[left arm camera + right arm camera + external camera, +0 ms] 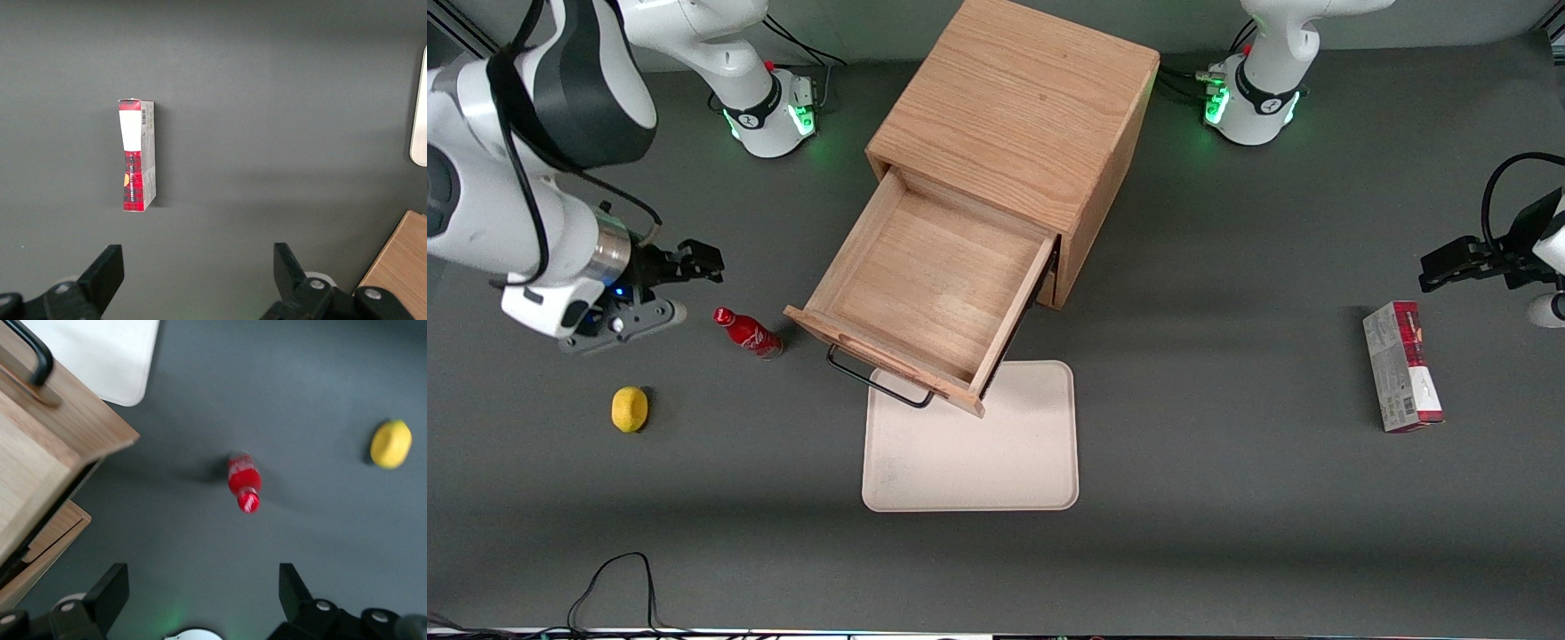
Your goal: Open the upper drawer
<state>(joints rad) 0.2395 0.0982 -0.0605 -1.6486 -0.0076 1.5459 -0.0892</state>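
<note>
A: The light oak upper drawer (pixel 929 298) stands pulled well out of the boxy oak cabinet (pixel 1018 116), and its bare wooden floor holds nothing at all.

B: Its thin black wire handle (pixel 871 373) hangs over the edge of the flat cream rectangular tray (pixel 983 444), which lies on the dark grey table (pixel 1227 498) just in front of the cabinet. Nothing on that tray either.

A: In the right wrist view, the lower drawer (pixel 47 540) shows under the upper one, barely sticking out of the cabinet.

B: And the black two-finger gripper (pixel 703 260)? It sits off toward the working arm's end of the table, well apart from the cabinet, high over the grey surface.

A: Fingers spread wide, nothing between them. The right wrist view shows both fingertips (pixel 110 590) apart with only the table and a red bottle below in the gap.

B: The white arm reaches in from the table's end, wrist pointing nearly straight down.

A: A small red bottle (pixel 747 332) stands upright between the gripper and the cabinet, close to the drawer's front corner.

B: A yellow lemon (pixel 630 409) rests nearer the front camera than that bottle, and a red-and-grey carton (pixel 1402 366) lies far off toward the parked arm's end.
</note>
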